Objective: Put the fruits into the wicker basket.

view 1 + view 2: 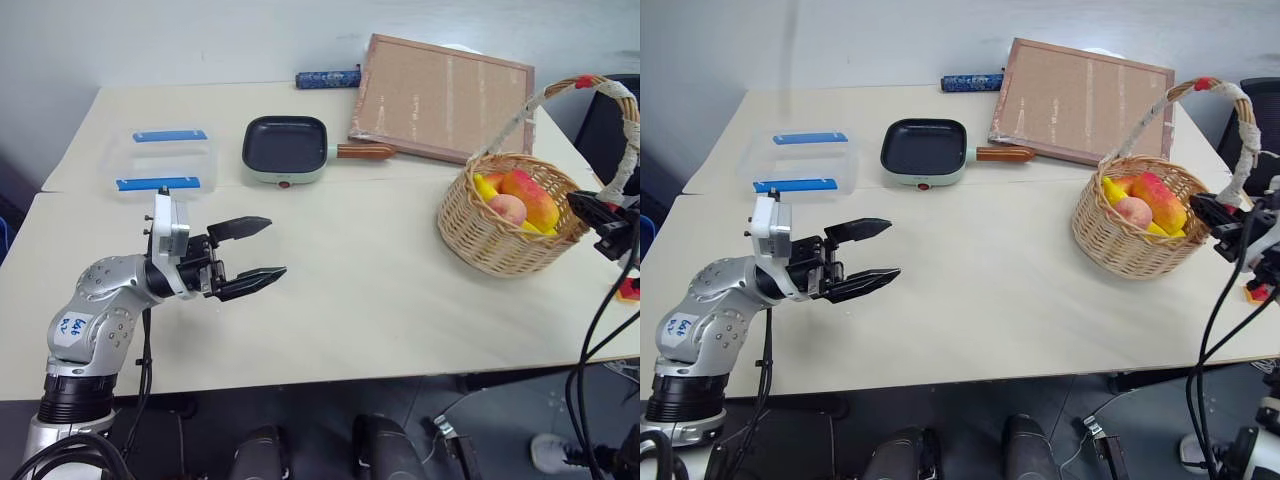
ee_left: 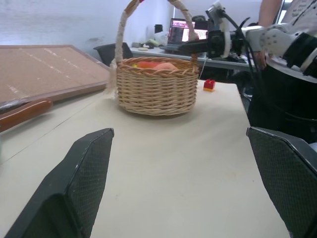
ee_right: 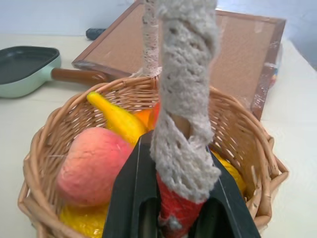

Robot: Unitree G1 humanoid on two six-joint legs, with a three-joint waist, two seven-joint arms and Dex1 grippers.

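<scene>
Tan woven wicker basket [image 1: 505, 225] sits at the table's right side, and we see the round pink peach [image 1: 507, 208] and red-to-yellow mango [image 1: 533, 198] already inside it (yellow fruit beside them). Our right gripper [image 3: 171, 218] pinches the base of the basket's cloth-wrapped handle [image 3: 183, 99]. Left gripper [image 1: 250, 252] hovers spread over the near-left beige table [image 1: 360, 300].

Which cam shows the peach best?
Right wrist view: the peach is close and unobstructed inside the wicker basket. Both eye views show it small among the other fruit; in the left wrist view only its top clears the rim.
</scene>
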